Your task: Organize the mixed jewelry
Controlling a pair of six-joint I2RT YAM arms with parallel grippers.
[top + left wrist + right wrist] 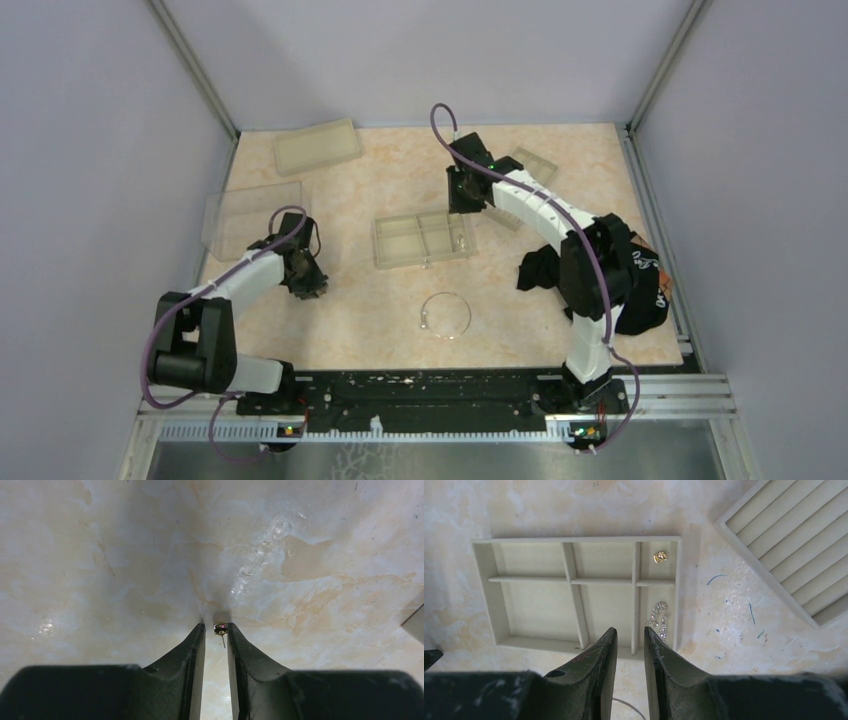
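A thin silver wire hoop (425, 322) lies on the table at front centre; a bit of its arc shows in the right wrist view (629, 707). My left gripper (216, 626) is at the table on the left (306, 284). Its jaws stand narrowly open around a tiny gold stud (220, 628), which sits against the right finger. My right gripper (630, 630) hovers over the beige compartment tray (484, 590), narrowly open and empty. A gold bit (660, 556) and a sparkly silver piece (659, 620) lie in the tray's right-hand compartments.
A ribbed beige tray (789, 545) lies right of the compartment tray (378, 245). A clear lid lies at the left and a beige tray at the back left. A black cloth (545, 270) lies beside the right arm. Walls enclose the table.
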